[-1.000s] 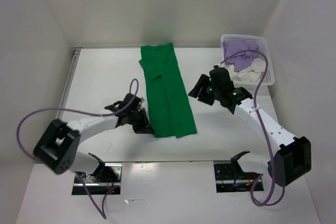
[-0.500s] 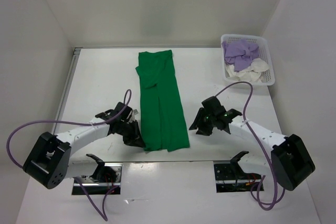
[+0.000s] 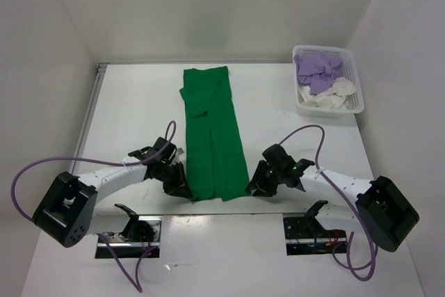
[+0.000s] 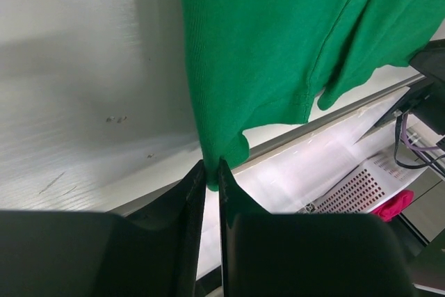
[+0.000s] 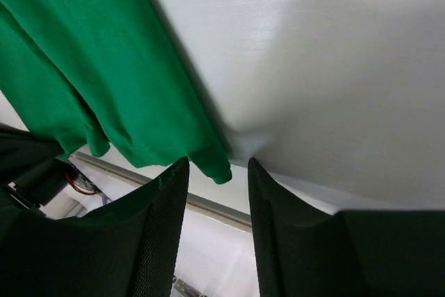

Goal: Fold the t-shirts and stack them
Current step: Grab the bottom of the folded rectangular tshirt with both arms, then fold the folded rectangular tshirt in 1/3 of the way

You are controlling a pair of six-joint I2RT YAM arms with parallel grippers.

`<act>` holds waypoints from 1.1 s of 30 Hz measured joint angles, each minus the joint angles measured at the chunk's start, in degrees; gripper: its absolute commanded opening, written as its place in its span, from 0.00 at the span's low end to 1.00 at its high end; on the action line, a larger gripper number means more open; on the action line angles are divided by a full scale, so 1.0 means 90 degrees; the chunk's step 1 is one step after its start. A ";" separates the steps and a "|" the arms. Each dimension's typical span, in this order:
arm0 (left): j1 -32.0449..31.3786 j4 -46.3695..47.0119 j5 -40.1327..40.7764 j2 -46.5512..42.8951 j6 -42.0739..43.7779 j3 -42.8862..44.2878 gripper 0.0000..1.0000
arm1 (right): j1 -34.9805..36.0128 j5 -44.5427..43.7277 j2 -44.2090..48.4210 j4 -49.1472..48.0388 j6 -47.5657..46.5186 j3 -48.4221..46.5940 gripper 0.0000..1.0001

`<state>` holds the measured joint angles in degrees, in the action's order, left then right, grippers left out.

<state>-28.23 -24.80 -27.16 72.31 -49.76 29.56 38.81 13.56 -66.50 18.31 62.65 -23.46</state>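
Note:
A bright green t-shirt [image 3: 212, 137] lies folded into a long strip down the middle of the table. My left gripper [image 3: 184, 189] is at its near left corner. In the left wrist view the jaws [image 4: 212, 172] stand almost together, pinching that corner of the green cloth [image 4: 278, 33]. My right gripper [image 3: 252, 187] is at the near right corner. Its jaws [image 5: 217, 165] stand open around the tip of the green corner [image 5: 104, 67] without touching it. A lavender t-shirt [image 3: 316, 67] and a cream-white t-shirt [image 3: 334, 92] lie crumpled in the basket.
The white lattice basket [image 3: 330, 110] stands at the far right corner of the table. The shirt's near end reaches close to the table's front edge [image 4: 313, 130]. White walls close in the left, back and right sides. Purple cables loop from both arms.
The green shirt was drawn towards the near edge and now lies straight. My right gripper came down from mid-table to the near right corner and narrowed a little. The left jaws parted slightly.

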 measured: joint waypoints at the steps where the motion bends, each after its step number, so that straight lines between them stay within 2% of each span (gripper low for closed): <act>1: -0.0007 0.0000 -0.0002 0.0002 0.0000 0.0000 0.19 | 0.0000 0.0017 0.0000 -0.0036 0.0010 0.0017 0.42; 7: -0.0010 0.0000 -0.0002 0.0046 0.0000 0.0000 0.14 | 0.0005 -0.0022 -0.0158 -0.0274 0.0078 0.0058 0.25; 8: -0.0010 0.0000 -0.0007 0.0049 -0.0005 0.0000 0.14 | 0.0005 -0.0032 -0.0204 -0.0323 0.0083 0.0058 0.17; 11: -0.0015 0.0000 -0.0027 0.0056 0.0000 0.0000 0.06 | 0.0005 -0.0107 -0.0267 -0.0355 0.0085 0.0041 0.02; 12: -0.0024 -0.0002 -0.0032 0.0056 0.0010 0.0000 0.04 | 0.0015 -0.0121 -0.0272 -0.0328 0.0075 0.0015 0.00; 14: -0.0049 -0.0027 -0.0051 0.0056 0.0024 0.0002 0.00 | 0.0095 -0.0180 -0.0243 -0.0189 0.0080 -0.0095 0.00; 17: -0.0046 -0.0333 -0.0061 0.0053 0.0102 0.0153 0.00 | 0.0187 -0.0338 0.0010 0.0313 0.0080 -0.0498 0.00; 21: 0.0107 -0.0712 -0.0117 0.0053 0.0231 0.0770 0.00 | 0.0129 -0.0639 0.0056 0.0828 -0.0124 -0.1666 0.00; 27: 0.0789 -0.0719 -0.0199 0.0070 0.0323 0.1598 0.00 | -0.0015 -0.0918 -0.1112 0.0806 -0.0631 -0.3303 0.00; 33: 0.1581 -0.0304 -0.0158 0.0605 0.0313 0.2283 0.00 | -0.0658 -0.1052 -0.2446 0.0746 -0.1185 -0.4333 0.00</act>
<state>-14.00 -27.53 -28.58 77.76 -46.94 50.11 32.88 4.10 -88.51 25.02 51.99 -62.46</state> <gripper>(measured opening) 0.010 0.009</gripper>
